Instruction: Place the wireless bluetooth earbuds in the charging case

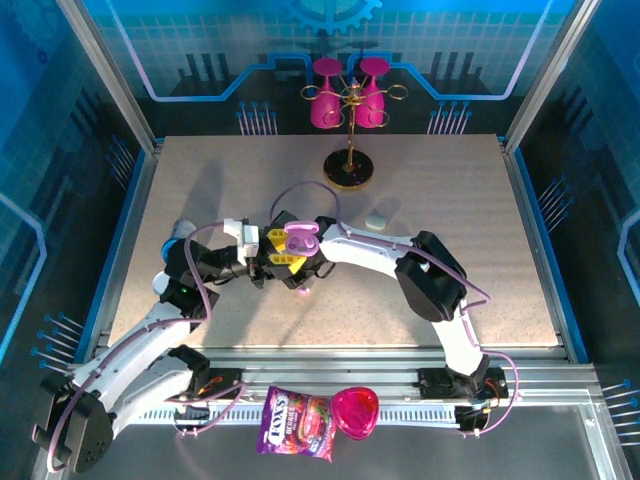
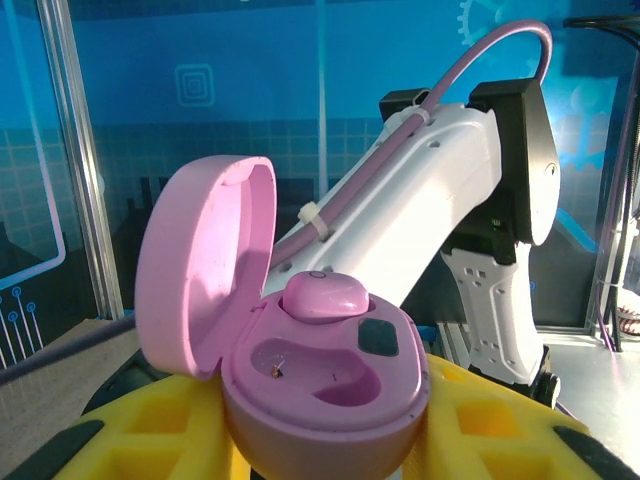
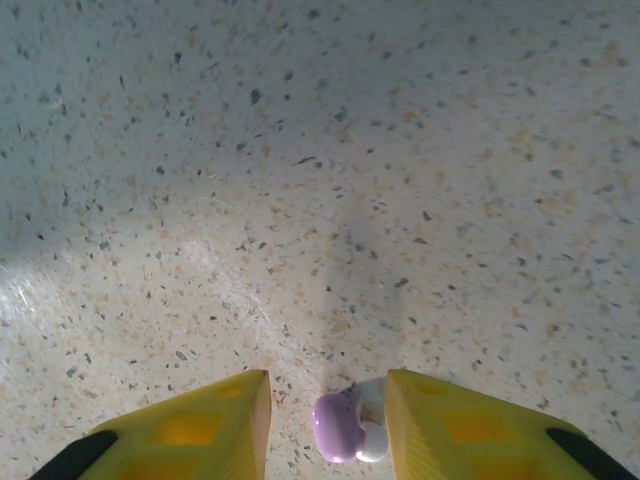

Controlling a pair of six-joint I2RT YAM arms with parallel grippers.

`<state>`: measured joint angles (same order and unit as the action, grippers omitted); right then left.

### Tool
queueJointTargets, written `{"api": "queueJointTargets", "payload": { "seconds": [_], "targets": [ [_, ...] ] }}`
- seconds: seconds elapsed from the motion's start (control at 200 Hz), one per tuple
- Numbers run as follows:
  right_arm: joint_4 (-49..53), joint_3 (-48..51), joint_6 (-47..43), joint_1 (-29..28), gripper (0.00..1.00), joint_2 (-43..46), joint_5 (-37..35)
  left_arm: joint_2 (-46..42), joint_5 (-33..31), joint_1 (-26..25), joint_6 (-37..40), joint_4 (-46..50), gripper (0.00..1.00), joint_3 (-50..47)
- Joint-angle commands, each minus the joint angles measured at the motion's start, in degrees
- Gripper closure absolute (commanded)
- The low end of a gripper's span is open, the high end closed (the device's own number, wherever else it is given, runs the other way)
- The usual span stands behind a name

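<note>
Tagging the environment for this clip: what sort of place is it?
Probably a lab robot cell, not a home: aluminium frame posts, blue circuit-print wall panels, and a speckled tabletop.

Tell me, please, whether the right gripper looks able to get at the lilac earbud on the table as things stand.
Probably yes: the lilac earbud lies on the table between the right gripper's parted yellow fingers, nothing covering it, though nearer one finger.
</note>
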<state>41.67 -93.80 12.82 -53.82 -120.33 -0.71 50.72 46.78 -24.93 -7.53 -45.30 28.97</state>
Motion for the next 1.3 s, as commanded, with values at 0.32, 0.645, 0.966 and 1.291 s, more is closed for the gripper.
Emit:
{"api": "queueJointTargets", "payload": {
  "seconds": [0.32, 0.645, 0.966, 1.291],
  "targets": [
    [7.34, -3.56, -3.81, -1.55, 0.72, -5.47, 1.28, -0.42, -0.24, -0.43, 0.29, -1.2, 0.72, 0.74],
    [8.55, -4.48, -4.02, -1.57, 0.8, -6.97, -0.57, -0.17, -0.23, -0.47, 0.37, -1.33, 0.72, 0.83],
    [3.02, 3.39, -0.47, 0.53, 0.84, 0.78, -0.34, 0.02, -1.33, -0.47, 0.54, -1.7, 0.72, 0.39],
    [-17.82, 26.26, 9.3, 10.26, 0.84, 19.16, 11.15, 1.85, -10.1, -0.48, 1.98, -5.61, 0.72, -0.63]
  ]
}}
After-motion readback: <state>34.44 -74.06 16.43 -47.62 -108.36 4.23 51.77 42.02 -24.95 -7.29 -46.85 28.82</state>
